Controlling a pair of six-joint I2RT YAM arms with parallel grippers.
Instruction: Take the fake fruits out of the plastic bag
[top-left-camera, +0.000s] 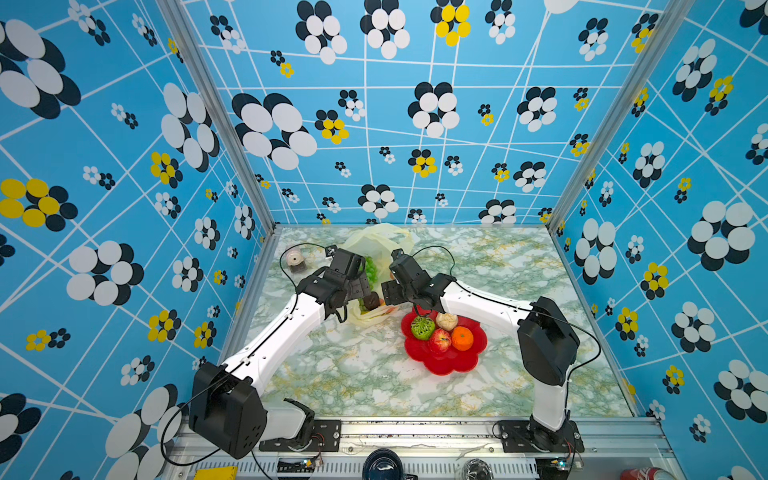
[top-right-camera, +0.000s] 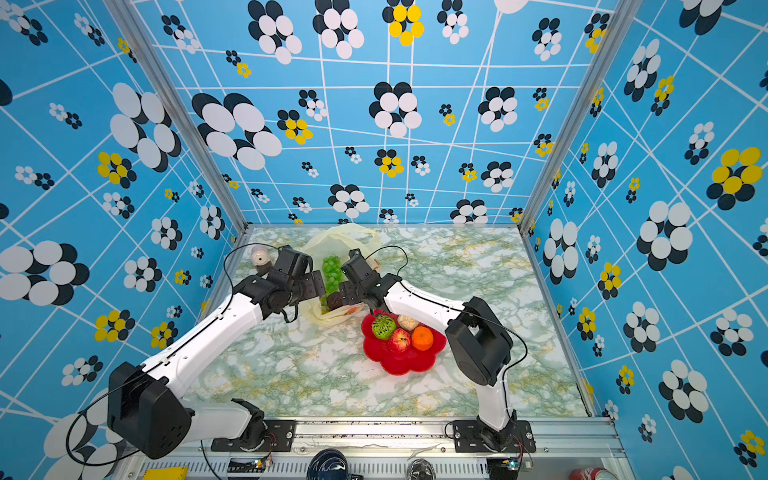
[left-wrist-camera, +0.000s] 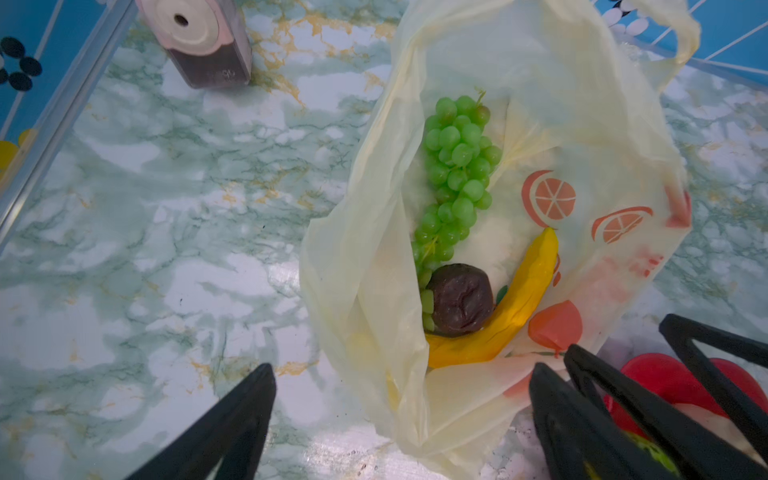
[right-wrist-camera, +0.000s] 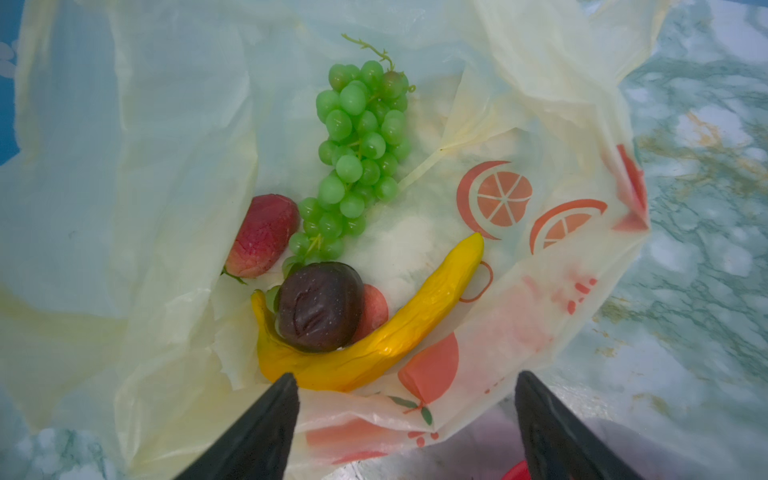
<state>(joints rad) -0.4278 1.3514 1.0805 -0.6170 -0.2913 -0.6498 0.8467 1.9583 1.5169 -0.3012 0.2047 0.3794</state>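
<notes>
The plastic bag (right-wrist-camera: 540, 124) lies open on the marble table, its mouth spread wide. Inside it are a green grape bunch (right-wrist-camera: 357, 145), a yellow banana (right-wrist-camera: 374, 345), a dark brown piece (right-wrist-camera: 318, 305) resting on the banana, a red strawberry (right-wrist-camera: 264, 235) and a reddish fruit (right-wrist-camera: 376, 309) print half hidden behind the brown piece. My left gripper (left-wrist-camera: 403, 370) hangs open above the bag's near corner, holding nothing. My right gripper (right-wrist-camera: 406, 377) is open too, just short of the banana over the bag's printed edge. Both grippers meet over the bag (top-left-camera: 380, 241) in the top views.
A red flower-shaped plate (top-left-camera: 453, 361) beside the bag holds a green netted ball (top-left-camera: 422, 327), a red apple (top-left-camera: 439, 340), an orange (top-left-camera: 462, 337) and a cream bulb (top-left-camera: 446, 321). A small pink-lidded container (top-left-camera: 295, 261) stands at the back left near the wall.
</notes>
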